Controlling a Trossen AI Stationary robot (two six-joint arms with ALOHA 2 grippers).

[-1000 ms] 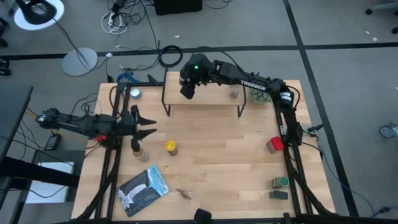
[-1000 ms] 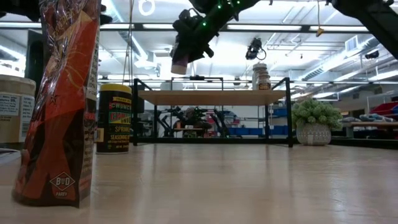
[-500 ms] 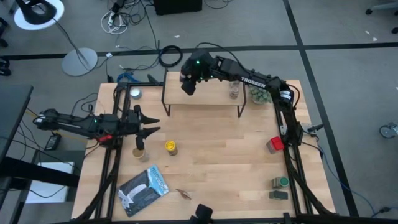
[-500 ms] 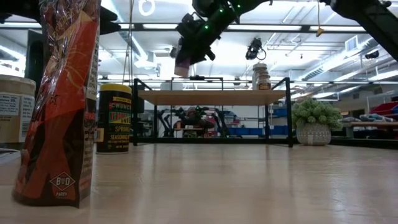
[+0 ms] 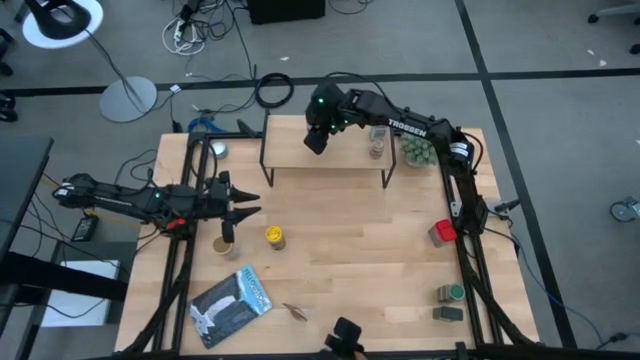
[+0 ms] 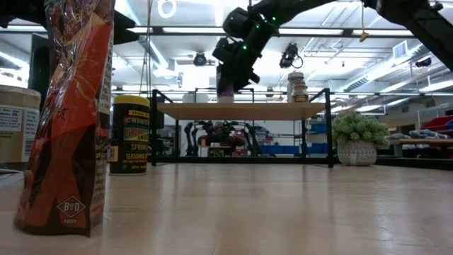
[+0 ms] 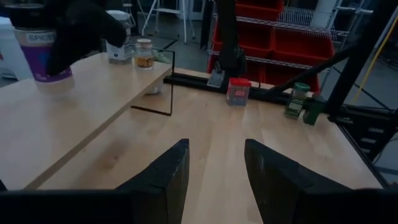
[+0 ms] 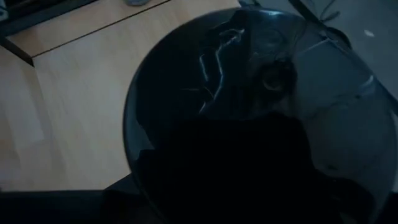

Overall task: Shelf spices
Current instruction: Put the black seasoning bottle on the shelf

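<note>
My right gripper is shut on a black-lidded spice jar with a purple label, over the left half of the light-wood shelf. The jar's base is at or just above the board; I cannot tell which. A small clear jar stands on the shelf's right part. My left gripper hangs open at the table's left, just beyond a tan-lidded jar that stands on the table. The yellow jar stands on the table to its right. My right gripper holds the black-lidded jar by its top end, coming from above and slanting down. The fingers and the lid hide the exact place of contact. The jar hangs upright below the gripper.
A potted plant stands beside the shelf's right end. A red tin and two green tins are along the right edge. A blue-white packet lies near the front left. A silver-lidded jar stands at the far left.
My right gripper has carried the jar toward the table's right edge, along the shelf from its left end, and down toward the board, tipping further downward. The jar stays upright.
</note>
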